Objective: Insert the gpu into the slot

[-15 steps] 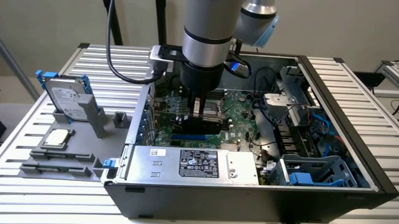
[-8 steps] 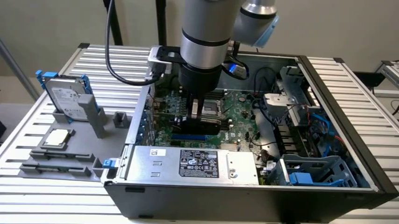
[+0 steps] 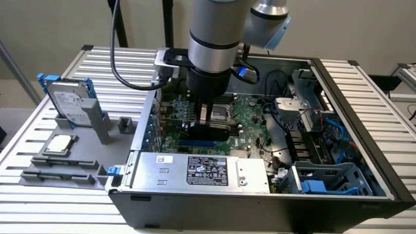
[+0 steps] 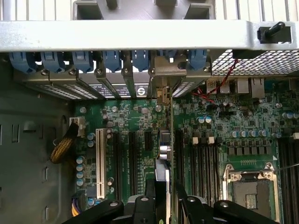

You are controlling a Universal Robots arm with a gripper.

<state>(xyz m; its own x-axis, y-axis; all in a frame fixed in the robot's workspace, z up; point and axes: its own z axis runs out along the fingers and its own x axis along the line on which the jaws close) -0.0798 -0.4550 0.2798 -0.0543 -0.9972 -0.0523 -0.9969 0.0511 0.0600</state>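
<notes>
Ext cam high, wide; wrist cam close above shared mobo [image 3: 252, 111] [image 4: 140, 116]

Soft, even light falls from above the open computer case [image 3: 260, 212], and no shadow has a hard edge. The slatted tabletop [image 3: 39, 204] on both sides of the case is bright and slightly washed out, while the case's interior is dimmer. The robot arm [image 3: 215, 39] lays a diffuse shadow on the motherboard [image 3: 250, 112] inside, where the black gpu [image 3: 211, 130] reads as a featureless dark patch. A pale sheen lies on the power-supply box [image 3: 201, 170]. In the wrist view the case's metal rail [image 4: 140, 35] glares almost white, the case floor [image 4: 32, 154] is murky, and the hand [image 4: 164, 198] looks dark and soft.
</notes>
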